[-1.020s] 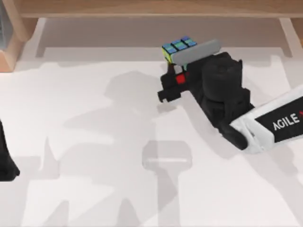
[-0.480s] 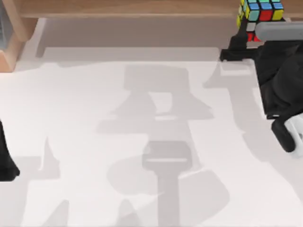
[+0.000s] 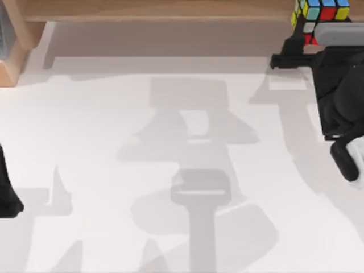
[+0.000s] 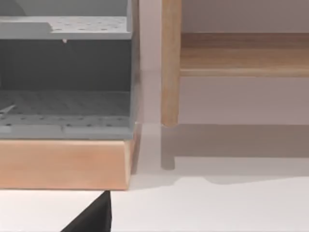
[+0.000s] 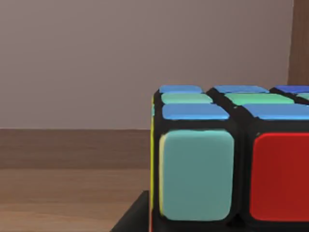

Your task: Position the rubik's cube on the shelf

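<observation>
The rubik's cube (image 3: 321, 12) is seen at the far right of the top view, right at the front edge of the shelf (image 3: 159, 9), and it is gripped by the right claw (image 3: 307, 41), whose black fingers are closed against its sides. The cube lies just ahead of the claw's fingertips, on the shelf side of them, with the bulk of the right arm trailing back over the white table (image 3: 114, 170) behind the claw. No long axis can be given for a cube; what can be told is how it is turned: its edges run nearly square to the shelf's length, and a face of blue and green stickers is turned upward, with teal, yellow, red and white stickers showing on the side toward the claw. From the right wrist view the cube (image 5: 227, 159) is shown close up, a teal and a red sticker facing the camera and blue and green stickers on top, with wooden board seen below and behind it; whether the cube already touches the board cannot be told. The left claw (image 3: 7, 190) is parked at the table's left edge, well apart from the cube, and its fingers cannot be made out. In the left wrist view a grey perforated rack (image 4: 65, 72) on a wooden base is seen beside the shelf's upright support.
</observation>
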Controlling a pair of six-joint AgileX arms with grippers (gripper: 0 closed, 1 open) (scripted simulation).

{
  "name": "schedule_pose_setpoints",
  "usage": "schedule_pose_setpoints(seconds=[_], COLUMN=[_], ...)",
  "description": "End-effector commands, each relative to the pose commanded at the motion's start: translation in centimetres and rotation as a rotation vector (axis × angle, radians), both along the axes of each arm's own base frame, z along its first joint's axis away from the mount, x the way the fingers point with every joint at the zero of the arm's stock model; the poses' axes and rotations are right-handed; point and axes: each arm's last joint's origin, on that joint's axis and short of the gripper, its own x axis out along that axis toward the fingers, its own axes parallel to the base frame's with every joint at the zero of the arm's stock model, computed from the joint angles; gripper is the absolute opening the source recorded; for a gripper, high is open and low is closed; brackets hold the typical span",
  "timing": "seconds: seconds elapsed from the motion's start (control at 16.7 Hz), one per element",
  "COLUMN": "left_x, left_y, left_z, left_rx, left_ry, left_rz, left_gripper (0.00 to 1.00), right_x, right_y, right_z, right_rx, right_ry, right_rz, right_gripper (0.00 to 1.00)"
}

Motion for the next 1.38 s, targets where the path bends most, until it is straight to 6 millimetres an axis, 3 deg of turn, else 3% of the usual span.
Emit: schedule_pose_setpoints(seconds=[0.24,0.54,0.9,1.26,1.38], left_x=[0.0,0.0,0.0,0.0,0.0], left_y=[0.0,0.0,0.0,0.0,0.0], left_z=[0.0,0.0,0.0,0.0,0.0], left_rx=[0.000,0.000,0.000,0.000,0.000], left_ry=[0.000,0.000,0.000,0.000,0.000], left_rz=[0.000,0.000,0.000,0.000,0.000], left_gripper=[1.00,1.00,1.00,1.00,1.00], right_x=[1.5,5.2,9.3,9.8,9.8], right_y=[1.1,1.7,0.2,-0.2,-0.2], right_z=[1.3,3.3,1.8,1.3,1.3], right_rx=[0.012,0.020,0.002,-0.001,-0.001], right_ry=[-0.070,-0.135,-0.032,0.000,0.000], right_rz=[0.042,0.062,0.010,-0.006,-0.006], right_gripper=[0.00,0.00,0.00,0.00,0.15])
